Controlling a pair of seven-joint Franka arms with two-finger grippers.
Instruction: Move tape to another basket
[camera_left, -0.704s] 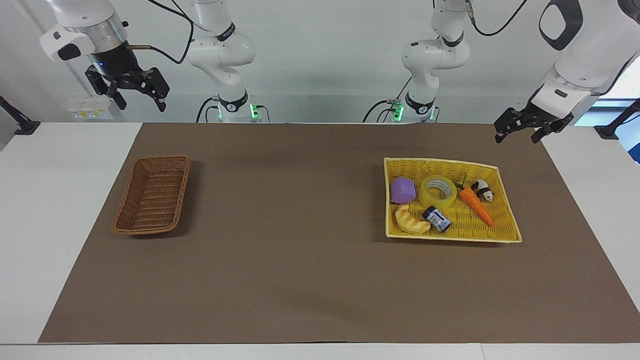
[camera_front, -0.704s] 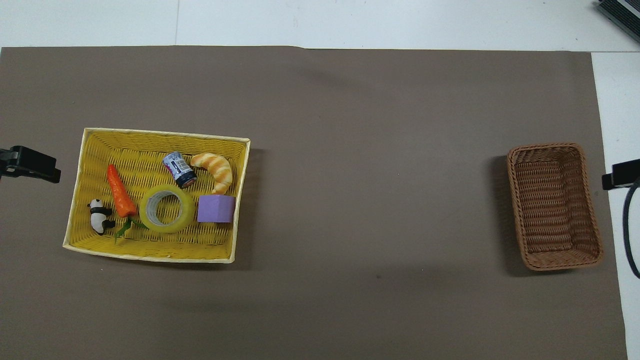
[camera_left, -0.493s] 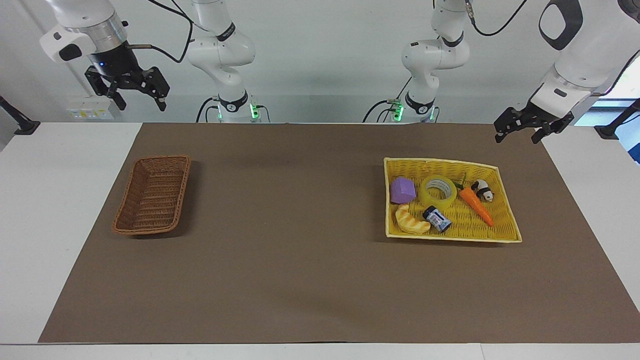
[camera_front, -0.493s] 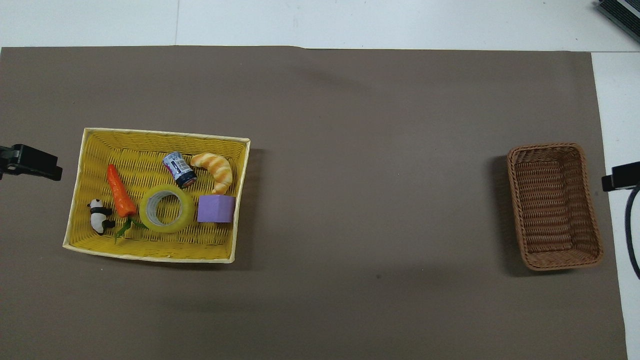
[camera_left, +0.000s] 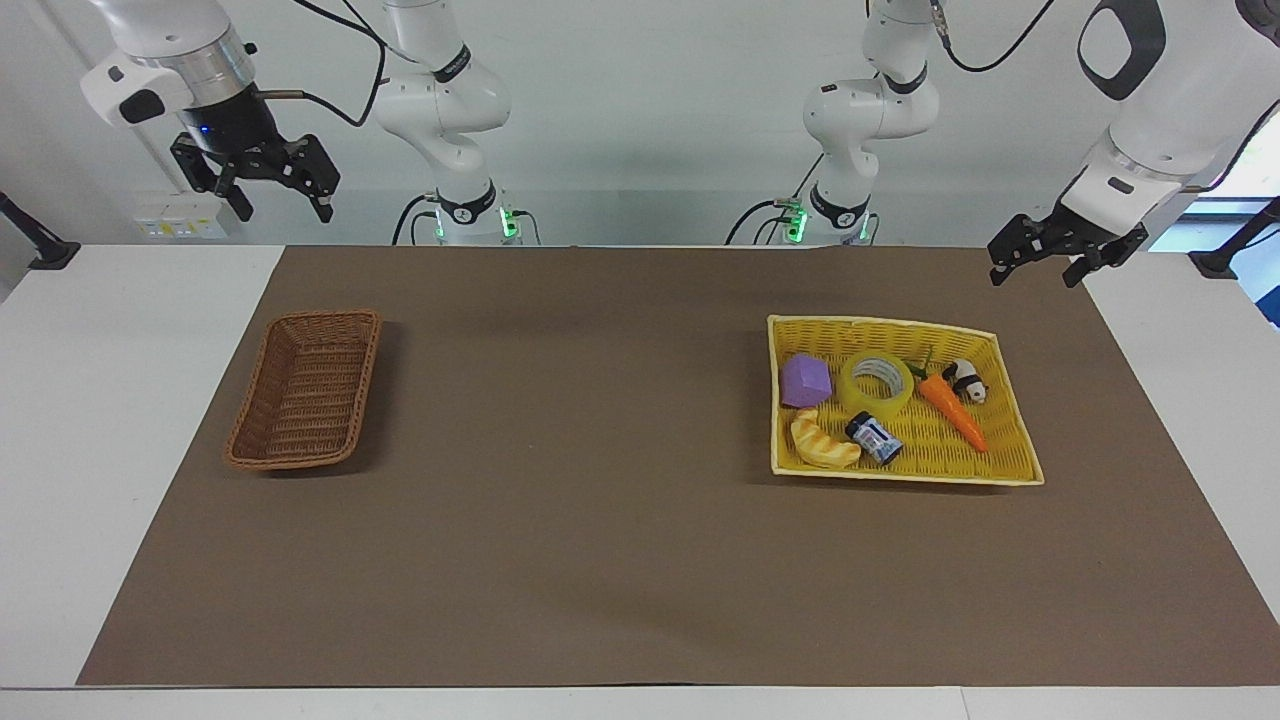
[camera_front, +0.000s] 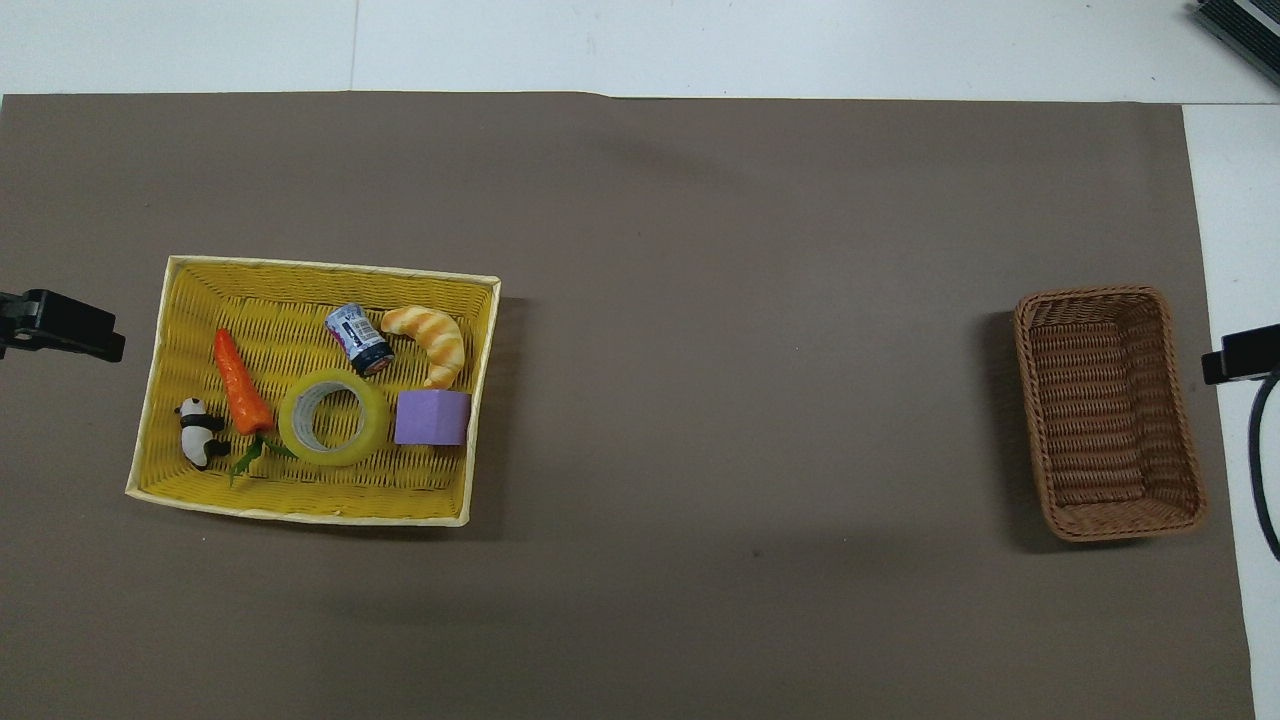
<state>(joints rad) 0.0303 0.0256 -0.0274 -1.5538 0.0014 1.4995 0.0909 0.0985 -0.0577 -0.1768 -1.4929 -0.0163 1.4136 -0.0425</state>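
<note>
The tape (camera_left: 877, 384) lies flat, hole up, in the yellow tray basket (camera_left: 1015, 455) at the left arm's end, so the spread left gripper (camera_left: 1035, 262), up over the mat's corner near that tray, sits closer than the spread right gripper (camera_left: 272, 184), which waits off to the side of the brown wicker basket (camera_left: 306, 390).
</note>
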